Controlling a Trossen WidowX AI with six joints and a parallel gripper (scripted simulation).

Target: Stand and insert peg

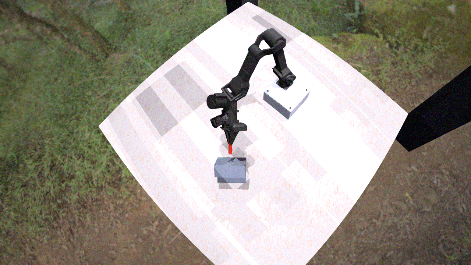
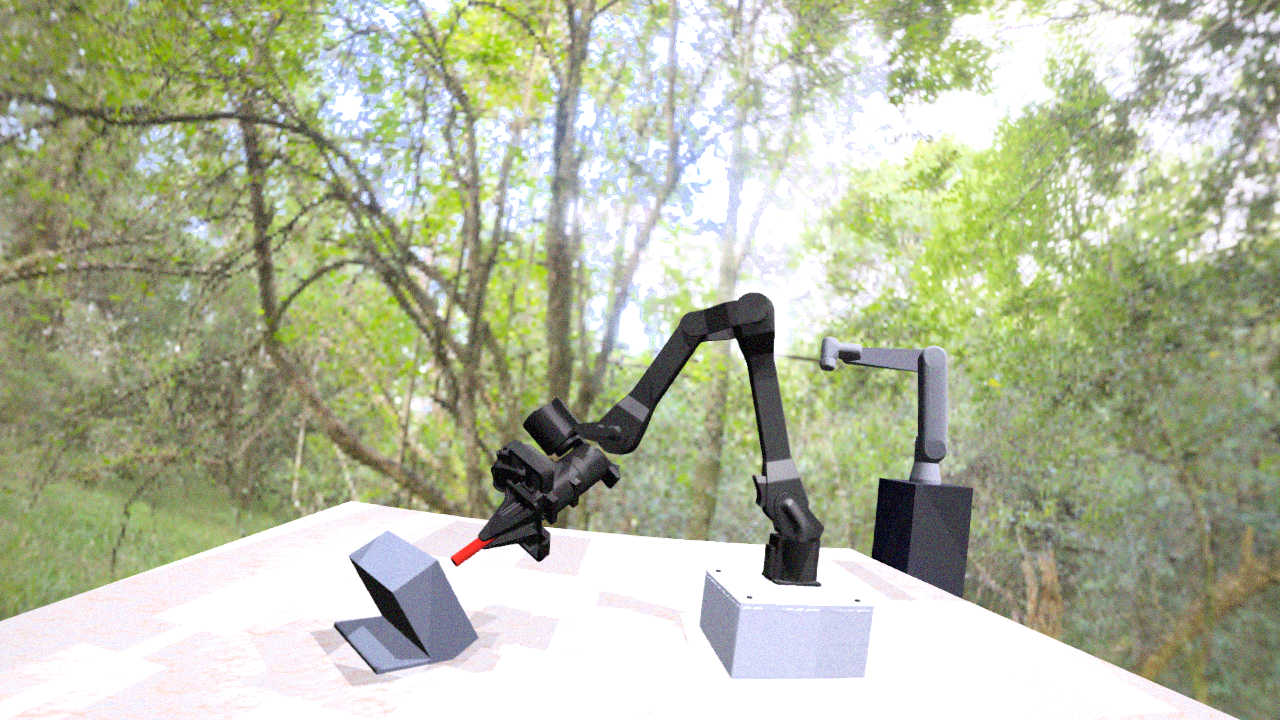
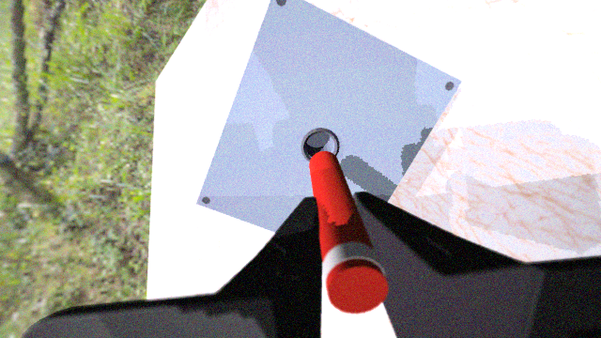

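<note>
My gripper (image 1: 230,142) (image 2: 486,540) (image 3: 335,199) is shut on the red peg (image 1: 230,149) (image 2: 469,551) (image 3: 333,188). The white band (image 3: 349,253) is at the near end in the wrist view, and the plain end points away from the gripper, down toward the panel. The peg is tilted, in the air. The blue-grey sloped panel (image 1: 230,169) (image 2: 429,608) (image 3: 357,94) stands in front of the plain end. Its hole (image 1: 230,161) (image 3: 315,141) lies just beyond the plain end in the wrist view, where the peg covers its lower edge. A gap shows between peg and panel in the exterior view.
The arm's base stands on a pale box (image 1: 284,98) (image 2: 796,640) on the table (image 1: 316,138) (image 2: 608,662). A grey arm (image 2: 932,402) on a dark pedestal (image 2: 921,537) stands behind, beyond the table. Shadows lie across the panel face.
</note>
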